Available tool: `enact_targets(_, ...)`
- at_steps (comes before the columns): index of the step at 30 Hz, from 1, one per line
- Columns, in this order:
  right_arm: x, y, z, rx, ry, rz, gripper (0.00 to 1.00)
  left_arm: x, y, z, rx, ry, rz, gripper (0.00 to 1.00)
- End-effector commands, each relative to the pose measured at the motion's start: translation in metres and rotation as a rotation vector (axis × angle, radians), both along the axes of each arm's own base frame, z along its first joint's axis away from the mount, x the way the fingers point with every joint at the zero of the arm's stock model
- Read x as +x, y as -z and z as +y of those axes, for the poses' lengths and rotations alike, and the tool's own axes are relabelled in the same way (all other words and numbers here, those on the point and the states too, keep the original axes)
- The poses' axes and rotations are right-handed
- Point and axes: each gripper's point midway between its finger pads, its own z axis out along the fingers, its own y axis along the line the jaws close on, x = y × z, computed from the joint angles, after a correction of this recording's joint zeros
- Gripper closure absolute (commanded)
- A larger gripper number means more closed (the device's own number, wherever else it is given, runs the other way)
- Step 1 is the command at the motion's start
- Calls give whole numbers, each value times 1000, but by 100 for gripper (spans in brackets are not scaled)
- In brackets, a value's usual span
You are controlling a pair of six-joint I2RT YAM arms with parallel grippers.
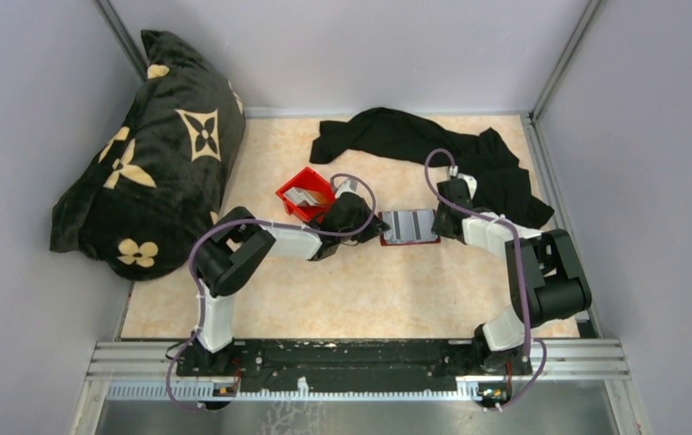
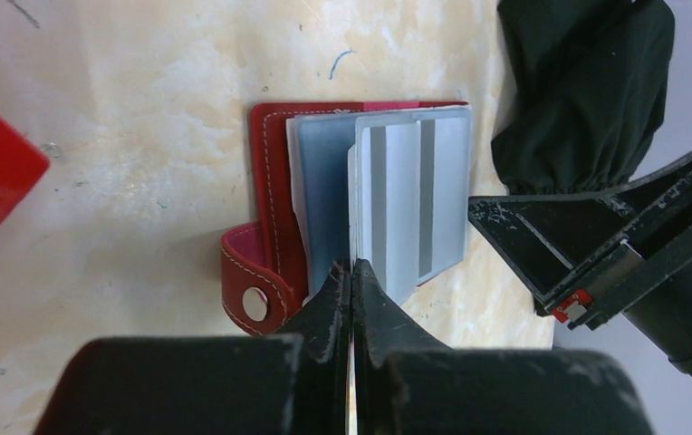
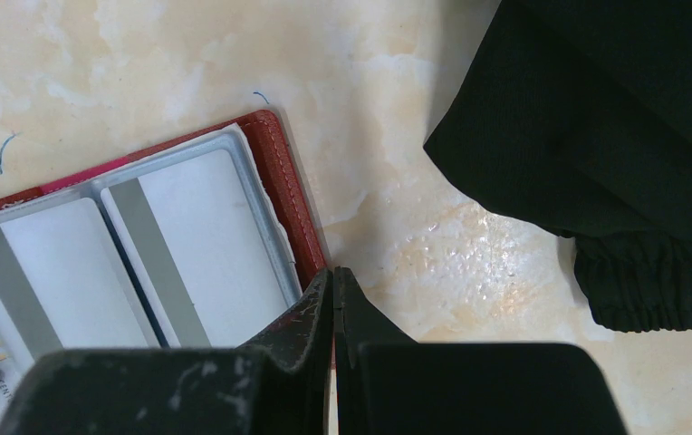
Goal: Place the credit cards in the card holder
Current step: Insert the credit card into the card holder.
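The card holder (image 1: pixel 409 227) lies open on the table (image 1: pixel 360 299), about in the middle. Credit cards (image 2: pixel 415 195) sit in its pockets, side by side. The left claw (image 2: pixel 351 272) is at the holder's left edge and the right claw (image 3: pixel 333 275) is at its right edge, so the holder is between them. A bin (image 1: pixel 304 193) stands just behind it on the left, with more cards inside. A cloth (image 1: pixel 406 136) lies farther back, reaching to the right. A big cushion (image 1: pixel 148 154) fills the far left corner.
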Motion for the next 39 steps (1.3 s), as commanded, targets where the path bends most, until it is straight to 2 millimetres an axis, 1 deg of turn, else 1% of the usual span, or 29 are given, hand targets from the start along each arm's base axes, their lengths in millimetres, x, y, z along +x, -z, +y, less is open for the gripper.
enact_targets(1, -4, 15, 2, 10, -12, 44, 100, -9, 2, -8, -39, 51, -15, 100)
enact_targets(5, -4, 14, 2, 12, -12, 43, 100, -9, -10, -9, -57, 54, -36, 100)
enact_targets(10, -4, 13, 2, 10, -11, 41, 100, -6, -25, -15, -78, 66, -60, 100)
enact_targets(20, -3, 13, 2, 13, -11, 42, 100, -6, -43, -22, -99, 80, -93, 100)
enact_targets(28, -4, 13, 3, 15, -14, 42, 100, -5, -52, -34, -113, 96, -111, 100)
enact_targets(37, -4, 13, 4, 18, -16, 41, 100, -3, -53, -51, -116, 119, -116, 100)
enact_targets(39, -4, 12, 3, 16, -15, 41, 100, -3, -51, -54, -110, 125, -113, 100)
